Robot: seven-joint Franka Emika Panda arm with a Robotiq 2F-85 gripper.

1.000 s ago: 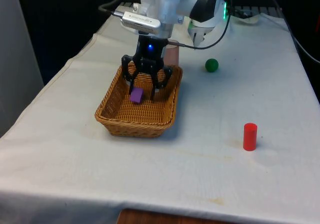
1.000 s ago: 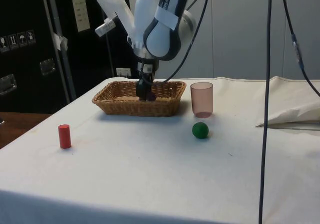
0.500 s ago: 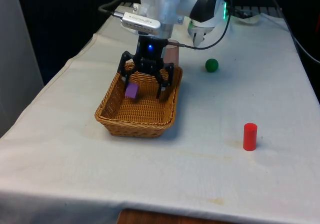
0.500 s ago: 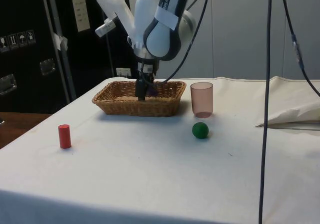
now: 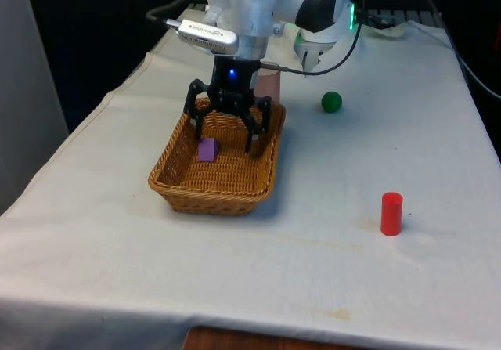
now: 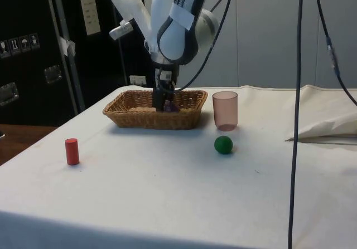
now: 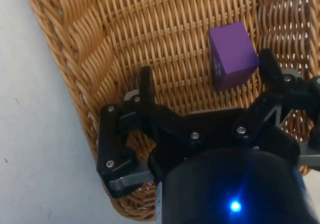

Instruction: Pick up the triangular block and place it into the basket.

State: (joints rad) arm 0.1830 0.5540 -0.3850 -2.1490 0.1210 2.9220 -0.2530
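One purple block [image 5: 207, 149] lies loose on the basket [image 5: 176, 179] floor beside one finger [image 7: 146, 86] of the wide-spread, empty gripper [image 5: 226, 135], plainest in the wrist view, while the side view adds a pink cup [image 6: 225, 111] beside the basket

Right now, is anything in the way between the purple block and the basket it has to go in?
No. The purple block already lies on the floor of the wicker basket, and the open end effector is above it, not gripping it.
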